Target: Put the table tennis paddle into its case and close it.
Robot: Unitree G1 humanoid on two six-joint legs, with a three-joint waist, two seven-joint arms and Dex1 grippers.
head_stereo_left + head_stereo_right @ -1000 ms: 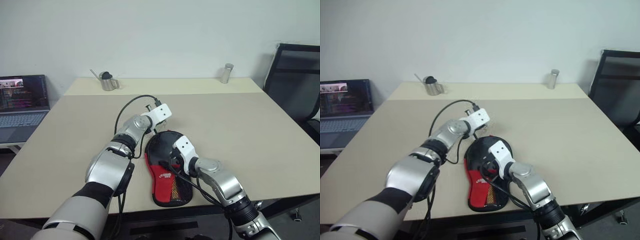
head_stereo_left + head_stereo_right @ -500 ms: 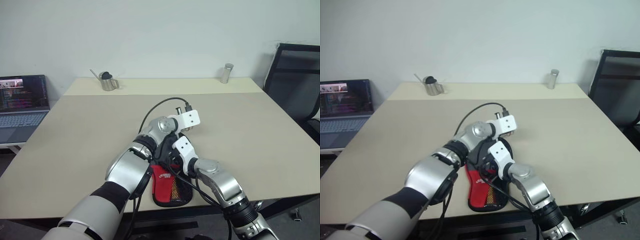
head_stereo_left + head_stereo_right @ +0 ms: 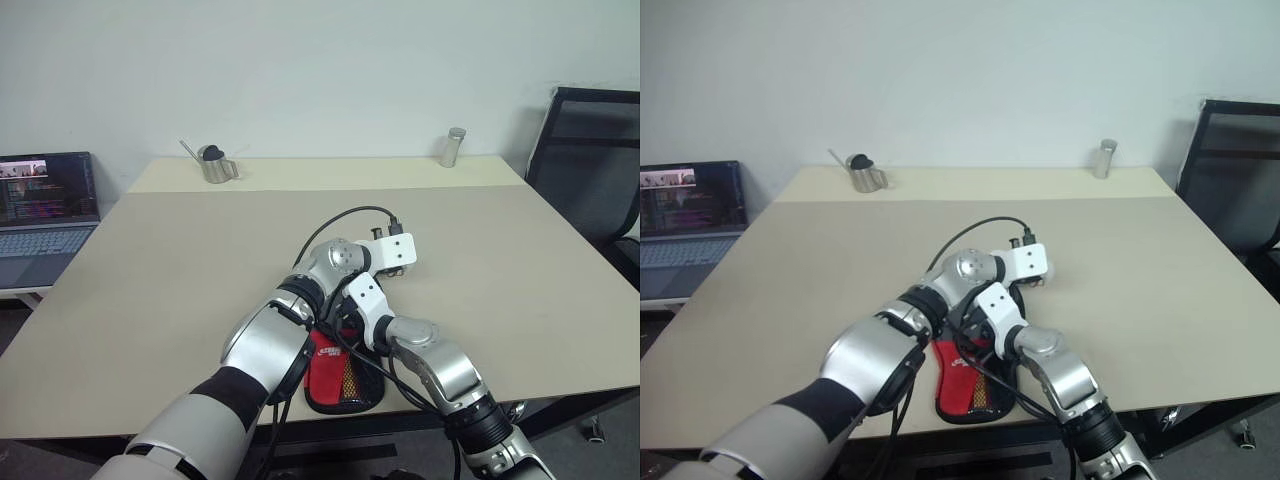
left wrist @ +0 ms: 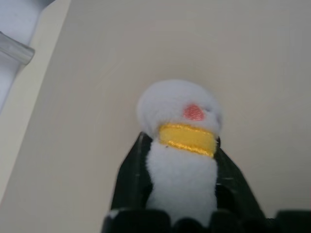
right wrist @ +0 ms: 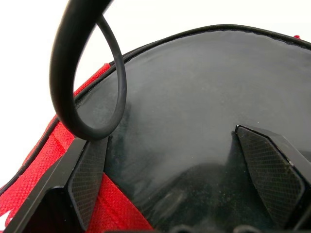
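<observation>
Two arms cross over the case (image 3: pixel 335 365) at the counter's (image 3: pixel 150 260) near edge, the left reaching rightward past the right wrist. Left wrist view: the left claw (image 4: pixel 177 141) pinches a white plush piece (image 4: pixel 181 111). Right wrist view: the right claw (image 5: pixel 167 141) is spread over the paddle (image 5: pixel 194 97), which lies in the case; it would be best to hold the paddle flat while closing

The left arm reaches forward and bends rightward across the right arm, its left claw (image 4: pixel 181 160) pinching a soft white toy between black fingers. Just behind it, the right claw (image 5: pixel 182 170) points forward-left with fingers spread wide.
</observation>
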